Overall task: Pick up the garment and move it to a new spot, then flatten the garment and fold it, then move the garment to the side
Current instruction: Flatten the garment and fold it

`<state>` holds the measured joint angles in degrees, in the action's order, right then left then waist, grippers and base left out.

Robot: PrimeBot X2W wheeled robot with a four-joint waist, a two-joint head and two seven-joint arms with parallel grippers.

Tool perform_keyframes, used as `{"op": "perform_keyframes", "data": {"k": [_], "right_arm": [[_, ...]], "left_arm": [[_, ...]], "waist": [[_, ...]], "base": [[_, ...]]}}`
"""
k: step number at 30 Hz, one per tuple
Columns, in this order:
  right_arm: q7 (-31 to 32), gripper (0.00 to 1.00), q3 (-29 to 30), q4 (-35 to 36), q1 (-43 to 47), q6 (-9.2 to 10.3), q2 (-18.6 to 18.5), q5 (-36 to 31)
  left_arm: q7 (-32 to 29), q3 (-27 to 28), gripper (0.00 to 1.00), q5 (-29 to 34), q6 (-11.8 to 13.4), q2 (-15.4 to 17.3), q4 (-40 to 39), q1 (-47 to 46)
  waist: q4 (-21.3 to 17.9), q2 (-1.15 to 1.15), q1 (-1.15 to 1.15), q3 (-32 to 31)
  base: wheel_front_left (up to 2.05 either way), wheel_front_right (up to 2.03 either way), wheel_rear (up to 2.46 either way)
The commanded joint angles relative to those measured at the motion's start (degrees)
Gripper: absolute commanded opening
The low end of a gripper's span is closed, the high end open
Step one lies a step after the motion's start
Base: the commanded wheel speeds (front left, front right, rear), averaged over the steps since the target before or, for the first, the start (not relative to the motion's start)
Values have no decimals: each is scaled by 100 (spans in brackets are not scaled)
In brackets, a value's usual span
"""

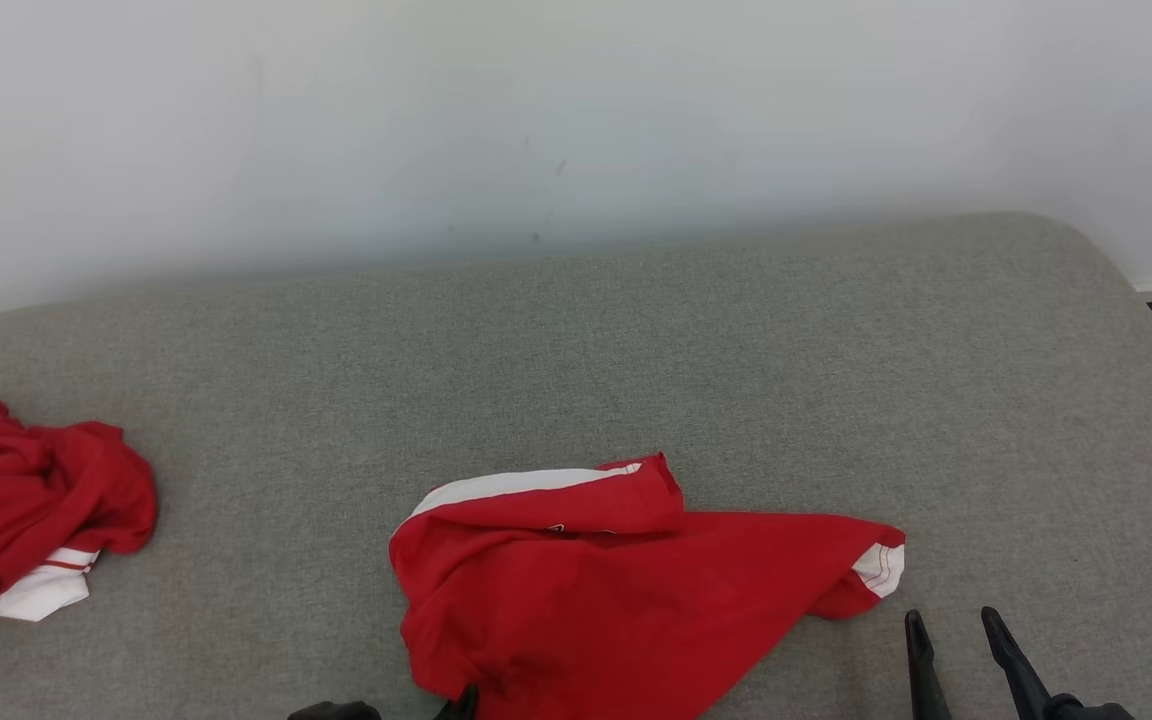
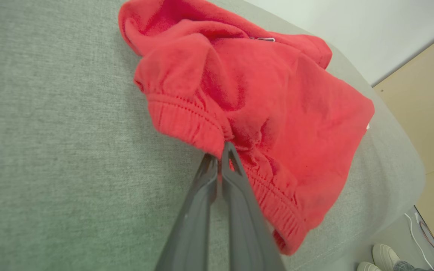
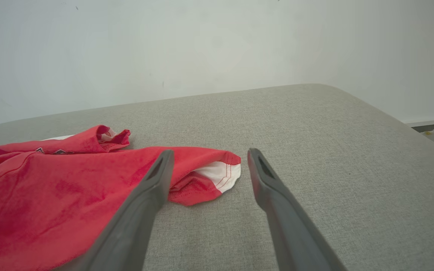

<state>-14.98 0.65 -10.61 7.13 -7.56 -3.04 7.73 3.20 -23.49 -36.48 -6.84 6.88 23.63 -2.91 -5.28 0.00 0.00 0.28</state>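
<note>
The left pincer (image 2: 220, 158) is closing tight on the elastic waistband of the red garment (image 2: 262, 94), its fingertips meeting right at the band's rim. The garment is lying crumpled at the middle of the bench's (image 1: 576, 340) near edge. The right pincer (image 3: 210, 151) is hovering with its jaws spread and nothing between them, just beside the garment's white-trimmed hem, further toward the bench's right edge.

The left pincer's bite seems to be taking very little cloth, so a lift is likely risking a slip. It may also be catching a single layer, leaving the rest dragging in a bunch. With the cloth sitting so close to the near edge, a dropped garment could be sliding off the bench.

Counting: two pincers, one bench, and two red garments, the second garment (image 1: 26, 500) resting against the bench's left edge, well apart. A person's pale shoes (image 2: 384, 254) are standing on the floor beyond the bench.
</note>
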Motion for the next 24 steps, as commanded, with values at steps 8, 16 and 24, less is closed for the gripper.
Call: {"op": "perform_keyframes", "data": {"k": [8, 16, 24], "right_arm": [[-29, 100, -50, -15, -30, 15, 13, 33], [-29, 100, -193, 12, -135, 16, 14, 69], [-29, 100, -373, 79, -379, 15, -2, 63]], "left_arm": [[41, 207, 0, -107, 124, 86, -452, -290], [53, 536, 0, -137, 249, 223, -351, -1104], [380, 684, 0, 102, 274, 417, 451, -2104]], "waist": [[15, 0, 0, -2], [-138, 0, 0, 174], [-369, 0, 0, 661]], "base": [[0, 0, 0], [0, 0, 0], [0, 0, 0]]}}
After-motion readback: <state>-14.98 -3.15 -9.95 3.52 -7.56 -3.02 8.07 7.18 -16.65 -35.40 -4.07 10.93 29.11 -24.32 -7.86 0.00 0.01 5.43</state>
